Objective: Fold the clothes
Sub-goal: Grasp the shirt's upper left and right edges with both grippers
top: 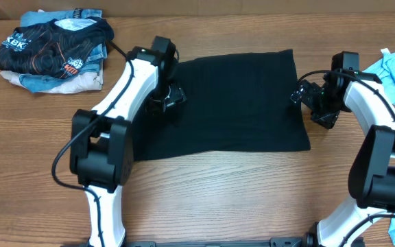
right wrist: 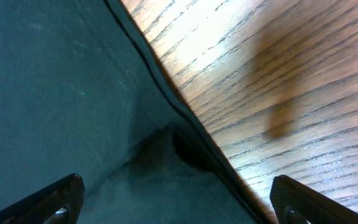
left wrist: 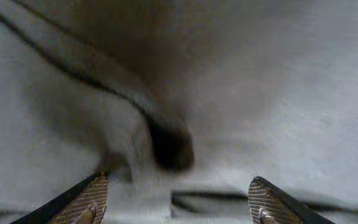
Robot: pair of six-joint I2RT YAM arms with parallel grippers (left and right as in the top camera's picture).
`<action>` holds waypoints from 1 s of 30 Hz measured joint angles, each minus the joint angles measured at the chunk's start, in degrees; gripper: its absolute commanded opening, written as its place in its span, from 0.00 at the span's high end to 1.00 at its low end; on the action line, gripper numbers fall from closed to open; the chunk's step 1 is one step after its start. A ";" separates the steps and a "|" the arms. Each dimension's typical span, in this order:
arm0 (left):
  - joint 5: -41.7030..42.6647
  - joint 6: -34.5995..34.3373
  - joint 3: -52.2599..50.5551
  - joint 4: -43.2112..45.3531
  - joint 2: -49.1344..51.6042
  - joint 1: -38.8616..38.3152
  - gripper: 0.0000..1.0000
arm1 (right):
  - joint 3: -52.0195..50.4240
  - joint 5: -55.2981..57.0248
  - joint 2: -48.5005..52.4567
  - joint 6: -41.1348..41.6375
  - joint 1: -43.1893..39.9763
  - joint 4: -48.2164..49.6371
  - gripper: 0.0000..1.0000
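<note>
T-shirt (top: 232, 103) flat on table (top: 252, 199), pile (top: 53, 51) apart

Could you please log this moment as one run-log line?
T-shirt: flat rectangle on table | left gripper: open, over its left side | right gripper: open, over its right edge

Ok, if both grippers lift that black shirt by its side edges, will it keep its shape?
Probably not: the black shirt lies limp and flat, so it should sag between the left gripper and right gripper. Likely light, being thin fabric. Its edge shows a gap between layers, so a shallow pinch may catch only one.
</note>
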 measured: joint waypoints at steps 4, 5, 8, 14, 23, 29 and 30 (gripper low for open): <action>-0.61 -0.07 -0.46 1.31 0.79 0.00 0.40 | 0.00 -0.07 0.11 -0.13 0.00 0.00 0.13; -0.90 -0.04 -0.46 1.88 0.79 0.00 0.43 | 0.00 -0.22 0.11 -0.15 0.00 0.00 0.13; -1.64 -0.11 -0.46 3.08 0.79 0.00 0.57 | 0.00 -0.46 0.11 -0.24 0.00 0.02 0.13; -2.40 -0.15 -0.46 4.22 0.79 0.00 0.87 | 0.00 -0.48 0.11 -0.22 0.00 0.02 0.17; -3.91 -0.17 -0.46 5.75 0.79 0.00 0.96 | 0.00 -0.48 0.11 -0.22 0.00 0.04 0.19; -4.55 -0.11 -0.44 5.92 0.79 0.00 0.96 | 0.00 -0.48 0.11 -0.22 0.00 0.04 0.23; -4.57 0.02 -0.28 5.77 0.79 0.00 0.96 | 0.00 -0.48 0.11 -0.26 0.00 0.04 0.23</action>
